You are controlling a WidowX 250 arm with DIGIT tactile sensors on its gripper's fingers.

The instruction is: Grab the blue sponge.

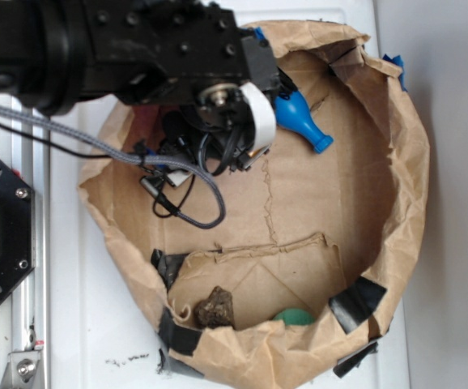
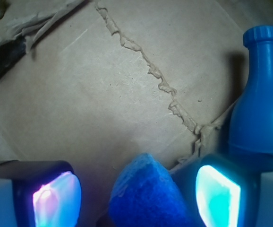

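The fingers (image 2: 136,194) are open with the blue sponge (image 2: 143,196) between them but not squeezed yet, and the blue bottle (image 2: 261,104) lies so near that one finger might bump it.

Paper basin (image 1: 404,186) on the tabletop (image 1: 96,340), sponge (image 2: 146,198) between the two fingers (image 2: 56,198) of the pincer (image 2: 139,194) in the wrist view, bottle (image 2: 261,109) just right of it lying on the paper floor, rock (image 1: 215,308) at the basin's near wall, well apart from the bottle.
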